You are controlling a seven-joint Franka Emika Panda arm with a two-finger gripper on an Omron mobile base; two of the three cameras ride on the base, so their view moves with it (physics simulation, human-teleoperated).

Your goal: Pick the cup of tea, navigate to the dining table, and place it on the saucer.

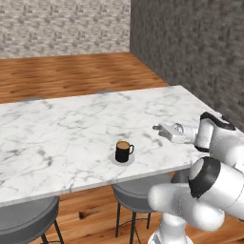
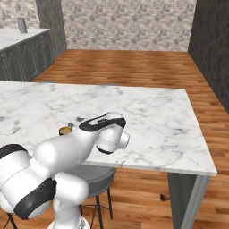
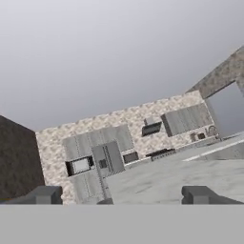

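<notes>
Cup of tea [image 1: 124, 151] — small black cylindrical mug, side handle, orange-brown liquid — stands on the flat round pale grey saucer [image 1: 116, 159], near the front edge of the grey-veined white marble dining table [image 1: 57, 138]. Gripper [image 1: 158, 129] — jaws spread wide, holding nothing — hovers over the table to the cup's right, apart from it.

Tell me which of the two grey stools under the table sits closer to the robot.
The stool right of the cup of tea, beside the robot's white arm. The other stool sits at the near left corner.
</notes>
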